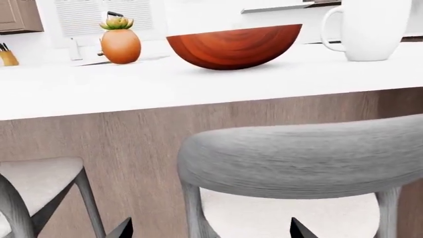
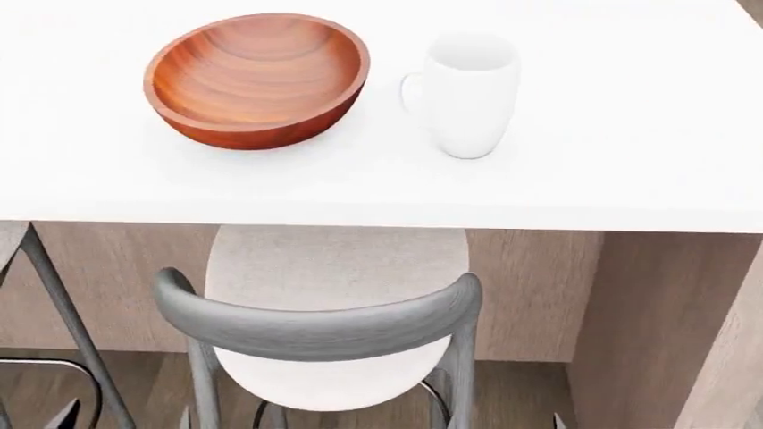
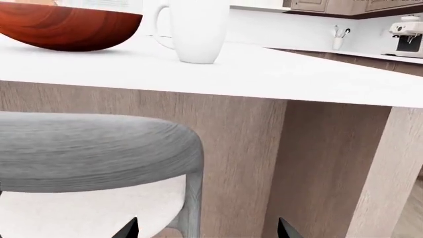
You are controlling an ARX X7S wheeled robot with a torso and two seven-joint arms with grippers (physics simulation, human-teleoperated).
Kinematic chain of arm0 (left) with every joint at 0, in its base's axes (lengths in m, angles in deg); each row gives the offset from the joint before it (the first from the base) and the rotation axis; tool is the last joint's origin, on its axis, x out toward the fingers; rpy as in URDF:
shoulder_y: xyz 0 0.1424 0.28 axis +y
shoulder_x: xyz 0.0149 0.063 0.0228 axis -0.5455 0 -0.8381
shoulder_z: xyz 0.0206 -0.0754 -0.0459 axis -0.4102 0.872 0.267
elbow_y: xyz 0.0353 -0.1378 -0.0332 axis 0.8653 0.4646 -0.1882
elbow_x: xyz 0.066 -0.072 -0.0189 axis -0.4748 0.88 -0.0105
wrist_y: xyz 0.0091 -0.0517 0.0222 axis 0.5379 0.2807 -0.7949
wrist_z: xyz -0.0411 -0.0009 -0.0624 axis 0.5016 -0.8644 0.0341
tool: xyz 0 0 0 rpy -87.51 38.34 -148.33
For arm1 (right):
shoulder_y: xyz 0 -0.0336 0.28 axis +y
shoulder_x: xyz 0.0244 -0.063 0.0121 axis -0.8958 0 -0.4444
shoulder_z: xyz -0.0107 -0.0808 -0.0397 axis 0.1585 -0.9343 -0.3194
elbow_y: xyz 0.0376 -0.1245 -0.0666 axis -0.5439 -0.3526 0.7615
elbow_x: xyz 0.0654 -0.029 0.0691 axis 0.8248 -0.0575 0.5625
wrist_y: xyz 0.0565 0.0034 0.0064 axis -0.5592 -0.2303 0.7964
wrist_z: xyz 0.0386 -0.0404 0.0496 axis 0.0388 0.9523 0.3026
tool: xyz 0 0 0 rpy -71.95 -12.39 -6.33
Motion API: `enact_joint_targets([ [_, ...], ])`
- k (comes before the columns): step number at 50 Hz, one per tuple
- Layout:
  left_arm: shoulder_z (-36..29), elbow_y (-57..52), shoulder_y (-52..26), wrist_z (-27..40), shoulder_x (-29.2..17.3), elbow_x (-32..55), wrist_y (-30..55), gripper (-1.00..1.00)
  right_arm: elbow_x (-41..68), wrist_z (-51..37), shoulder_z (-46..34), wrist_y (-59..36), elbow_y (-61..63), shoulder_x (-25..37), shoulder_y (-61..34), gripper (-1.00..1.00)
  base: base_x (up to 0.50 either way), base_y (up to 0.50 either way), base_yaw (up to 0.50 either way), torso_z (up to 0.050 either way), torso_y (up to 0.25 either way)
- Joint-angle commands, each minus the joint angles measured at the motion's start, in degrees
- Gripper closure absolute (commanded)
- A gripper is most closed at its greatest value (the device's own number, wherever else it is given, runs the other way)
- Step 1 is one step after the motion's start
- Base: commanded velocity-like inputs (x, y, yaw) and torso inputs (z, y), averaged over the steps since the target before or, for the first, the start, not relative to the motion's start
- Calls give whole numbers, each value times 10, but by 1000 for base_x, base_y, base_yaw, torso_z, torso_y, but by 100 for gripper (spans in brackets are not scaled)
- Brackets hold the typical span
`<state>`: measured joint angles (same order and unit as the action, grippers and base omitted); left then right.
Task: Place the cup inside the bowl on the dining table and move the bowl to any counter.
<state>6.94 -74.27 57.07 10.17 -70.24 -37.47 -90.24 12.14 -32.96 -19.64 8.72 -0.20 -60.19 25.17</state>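
Nothing of the task is done yet, by my reading. The cup (image 2: 467,92) stands upright on the dining table (image 2: 620,170), just beside the bowl (image 2: 255,79) and apart from it, handle turned toward the bowl. The bowl is empty, sitting near the table's front edge. My left gripper (image 1: 210,232) and right gripper (image 3: 206,229) are both low, below the tabletop, by the grey chair back (image 2: 320,323); each wrist view shows only two dark fingertips (image 1: 123,229) at the frame edge with a wide gap between them, so both sets of fingers are spread and hold nothing. An orange fruit (image 1: 120,44) sits farther back on the table. Left to do: raise an arm, grasp the cup, set it in the bowl, then carry the bowl to a counter (image 3: 343,51).
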Motion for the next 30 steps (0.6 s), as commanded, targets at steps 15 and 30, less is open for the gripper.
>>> enact_joint_targets([
  [15, -14, 3, -1, 21, -8, -24, -40, -100, 5, -9, -9, 2, 2, 8, -1, -100, 0, 0, 0, 42, 0],
  [30, -19, 1, 1, 20, -15, -17, -42, -100, 9, -12, -14, 5, 1, 12, -2, -100, 0, 0, 0, 50, 0],
])
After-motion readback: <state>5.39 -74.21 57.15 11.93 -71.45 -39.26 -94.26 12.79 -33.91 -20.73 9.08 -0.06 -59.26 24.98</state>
